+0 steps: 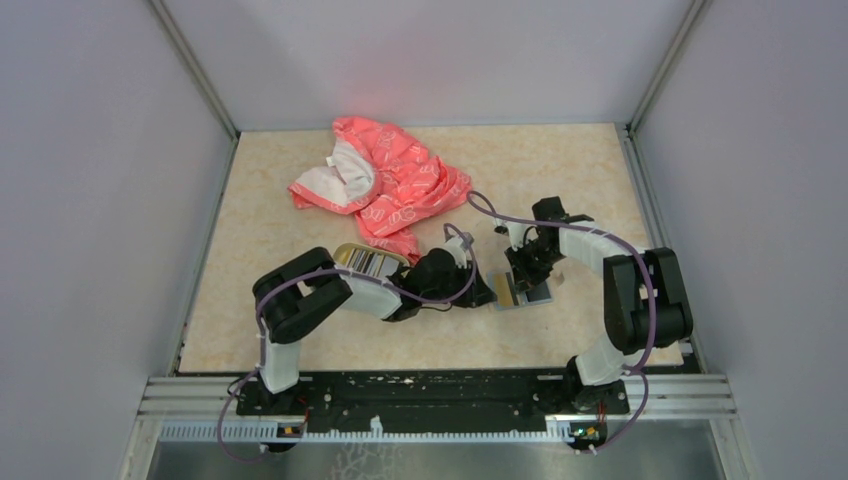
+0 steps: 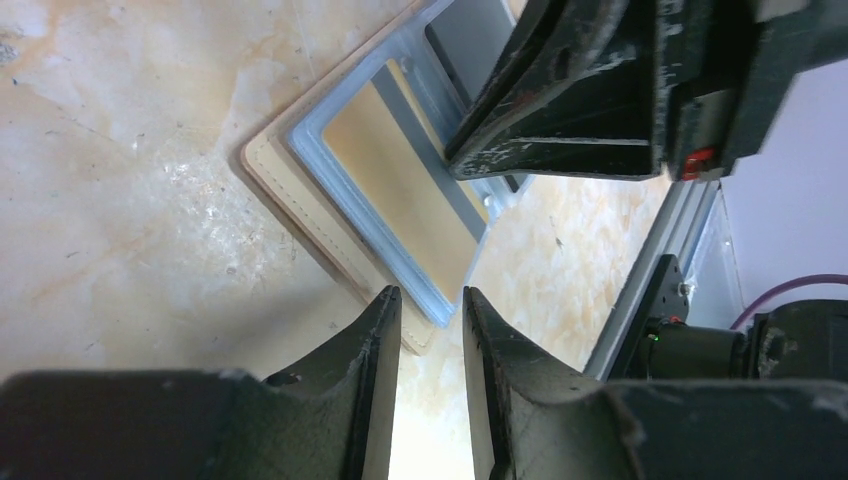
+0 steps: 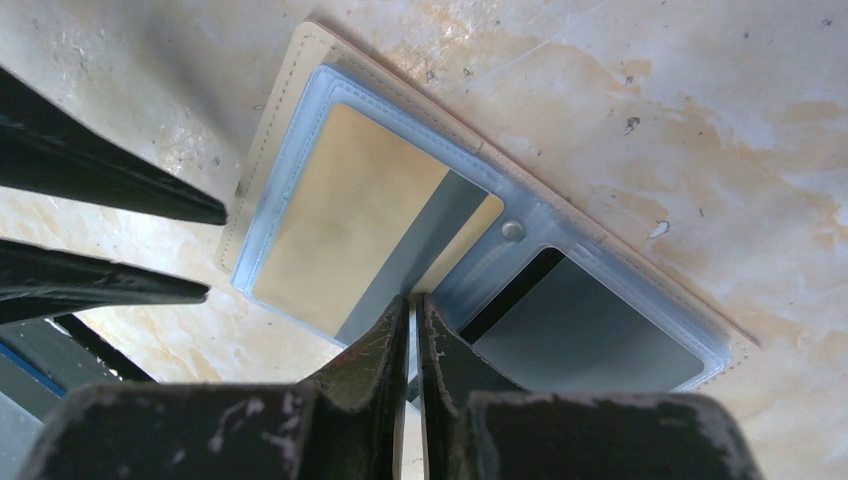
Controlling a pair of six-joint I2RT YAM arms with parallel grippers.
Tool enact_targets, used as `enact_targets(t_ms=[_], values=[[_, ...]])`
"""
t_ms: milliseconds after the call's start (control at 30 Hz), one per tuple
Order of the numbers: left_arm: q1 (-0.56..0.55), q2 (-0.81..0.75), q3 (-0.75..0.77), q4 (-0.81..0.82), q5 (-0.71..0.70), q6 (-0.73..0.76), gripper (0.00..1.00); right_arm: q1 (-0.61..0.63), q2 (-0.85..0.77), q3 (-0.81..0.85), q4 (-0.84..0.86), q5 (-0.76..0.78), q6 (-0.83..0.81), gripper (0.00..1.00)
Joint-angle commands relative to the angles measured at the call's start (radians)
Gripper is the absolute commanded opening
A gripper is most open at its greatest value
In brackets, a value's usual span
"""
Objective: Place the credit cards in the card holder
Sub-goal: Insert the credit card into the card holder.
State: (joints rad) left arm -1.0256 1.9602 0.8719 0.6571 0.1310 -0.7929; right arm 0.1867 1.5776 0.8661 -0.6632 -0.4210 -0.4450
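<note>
Card holder (image 1: 521,293) lies open on worktop (image 1: 290,235), approx. 4 o'clock of centre, golden-tan card (image 3: 340,210) and dark card (image 3: 590,335) in its pockets; R gripper (image 3: 413,300) at its 12 o'clock, fingers clenched, tips at holder's middle; L gripper (image 2: 432,297) at 9 o'clock, fingers parted, grasping nothing.

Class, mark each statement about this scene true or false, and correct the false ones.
1. The card holder lies open on the table. True.
2. A golden card sits in one of its pockets. True.
3. The pink cloth covers the holder. False: it lies apart, farther back on the table.
4. The left gripper grips a card. False: its jaws stand apart with nothing between them.
5. The right gripper is shut. True.
</note>
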Motion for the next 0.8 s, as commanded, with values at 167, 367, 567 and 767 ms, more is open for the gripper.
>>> enact_targets(t_ms=[167,367,567,767], values=[[-0.001,-0.061,0.014,0.036,0.02,-0.01,0.35,-0.002,0.007,0.032,-0.005,-0.009,-0.01,0.07],[-0.002,-0.007,0.045,0.045,0.033,-0.022,0.35,-0.001,0.008,0.033,-0.005,-0.01,-0.011,0.07],[0.003,0.032,0.062,0.037,0.025,-0.022,0.35,-0.003,0.009,0.033,-0.005,-0.01,-0.011,0.07],[0.007,0.045,0.053,0.027,0.013,-0.028,0.35,-0.002,0.009,0.033,-0.004,-0.01,-0.012,0.07]])
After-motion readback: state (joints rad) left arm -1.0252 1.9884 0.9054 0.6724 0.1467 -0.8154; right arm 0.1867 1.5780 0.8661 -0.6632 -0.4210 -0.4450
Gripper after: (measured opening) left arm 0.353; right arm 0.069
